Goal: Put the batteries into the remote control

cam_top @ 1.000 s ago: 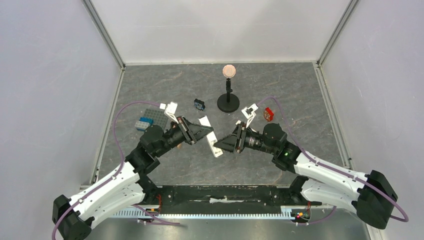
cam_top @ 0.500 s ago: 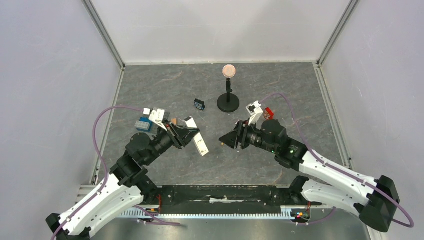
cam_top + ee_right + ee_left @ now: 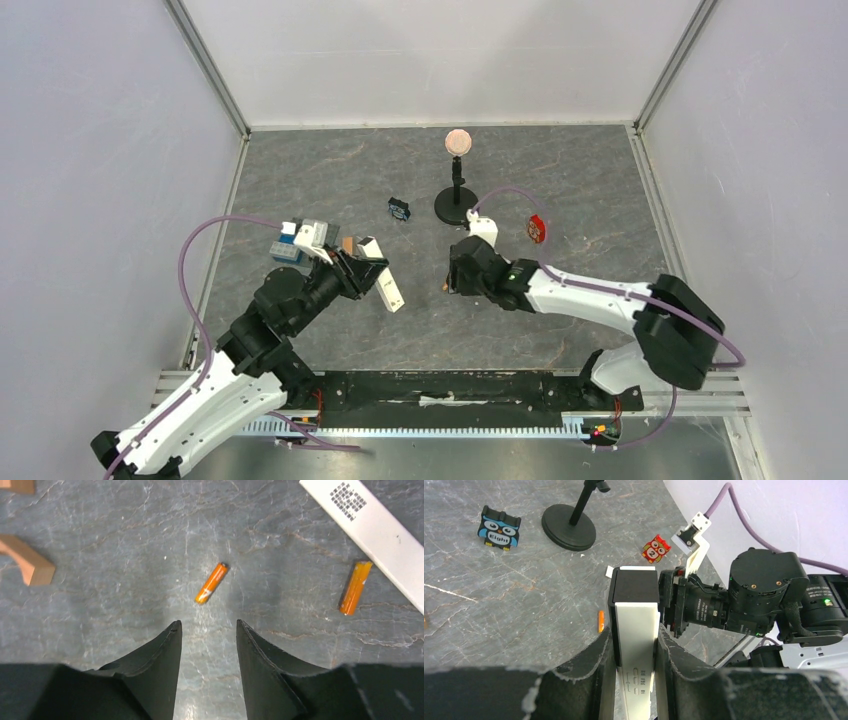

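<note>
My left gripper [image 3: 634,631] is shut on the remote control [image 3: 636,625], a slim white bar held off the table with its black panel [image 3: 634,585] at the far end; from above the remote control [image 3: 386,285] slants down to the right. One of the batteries [image 3: 211,583] lies on the table just ahead of my right gripper [image 3: 208,624], which points down, open and empty. A second battery [image 3: 355,587] lies at the right, beside the remote control's loose white battery cover. In the left wrist view one battery [image 3: 600,621] shows left of the remote.
A black stand [image 3: 456,205] with a round disc on top is at the back centre. A blue owl block [image 3: 399,208] and a red owl block [image 3: 537,228] flank it. A tan arch piece [image 3: 27,560] lies left of the right gripper. Grey and blue blocks [image 3: 290,245] sit behind the left wrist.
The two grippers have parted. My left arm drew back left with the remote. My right arm swung in and tipped down over the table, jaws apart above a battery.
</note>
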Available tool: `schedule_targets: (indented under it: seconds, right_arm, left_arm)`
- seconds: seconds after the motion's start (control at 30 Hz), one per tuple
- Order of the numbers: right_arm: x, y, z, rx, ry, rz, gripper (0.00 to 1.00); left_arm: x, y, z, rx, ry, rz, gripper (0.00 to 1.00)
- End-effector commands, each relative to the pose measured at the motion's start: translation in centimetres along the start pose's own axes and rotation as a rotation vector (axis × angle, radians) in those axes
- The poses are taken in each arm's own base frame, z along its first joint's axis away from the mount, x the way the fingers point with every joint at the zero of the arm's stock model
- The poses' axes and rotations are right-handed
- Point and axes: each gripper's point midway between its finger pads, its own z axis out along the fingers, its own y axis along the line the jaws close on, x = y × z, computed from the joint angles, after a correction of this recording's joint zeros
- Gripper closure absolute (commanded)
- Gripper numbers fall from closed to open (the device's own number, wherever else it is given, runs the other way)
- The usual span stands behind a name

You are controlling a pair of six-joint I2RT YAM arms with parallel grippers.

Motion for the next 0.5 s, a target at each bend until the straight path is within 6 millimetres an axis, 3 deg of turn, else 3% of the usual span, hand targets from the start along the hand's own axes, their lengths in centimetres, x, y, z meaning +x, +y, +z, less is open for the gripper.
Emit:
schedule_targets:
  seconds: [0.0, 0.23, 0.47]
  right_arm:
    - [-2.7, 0.5, 1.2, 0.135, -0.110, 0.026, 0.53]
    - [-1.4, 0.3, 3.9, 0.317, -0.091, -0.011, 0.54]
    - [-0.1, 0.1, 5.6, 0.373, -0.075, -0.028, 0.57]
  left_arm:
    - [-0.4, 0.6, 0.5, -0.017, -0.040, 0.037, 0.98]
    - [0.2, 1.6, 0.8, -0.046, -0.031, 0.073, 0.98]
    - [-1.4, 2.1, -0.7, -0.060, -0.119, 0.111, 0.98]
